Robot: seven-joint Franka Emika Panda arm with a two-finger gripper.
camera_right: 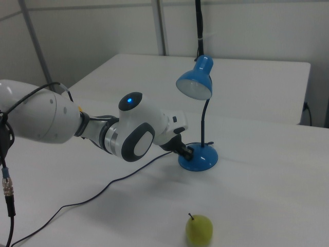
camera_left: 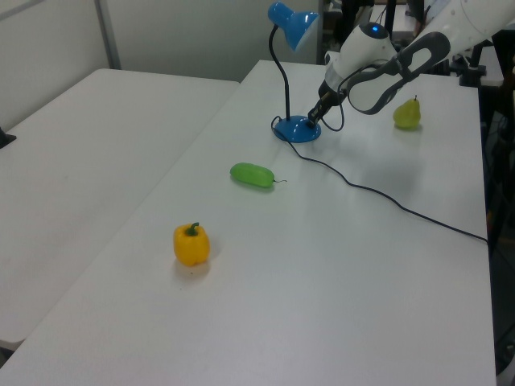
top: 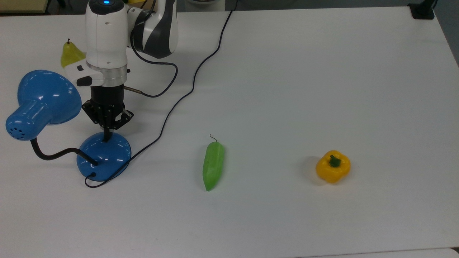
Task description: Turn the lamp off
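The glossy blue lamp stands at the top view's left, its bell shade [top: 46,95] tilted on a black gooseneck above the domed base [top: 107,157]. No glow comes from the shade [camera_left: 294,22] in the left view, and its opening [camera_right: 195,88] looks dull in the right view. My gripper [top: 107,136] points down at a slant with its fingers together, their tip touching the far side of the base's top. The left view shows the gripper [camera_left: 312,121] at the base's [camera_left: 296,130] right edge. The switch itself is hidden under the fingertips.
The lamp's black cord [top: 186,93] runs from the base across the table to the far edge. A yellow-green pear [top: 70,53] stands behind the arm. A green cucumber [top: 213,165] and a yellow bell pepper [top: 333,167] lie to the top view's right.
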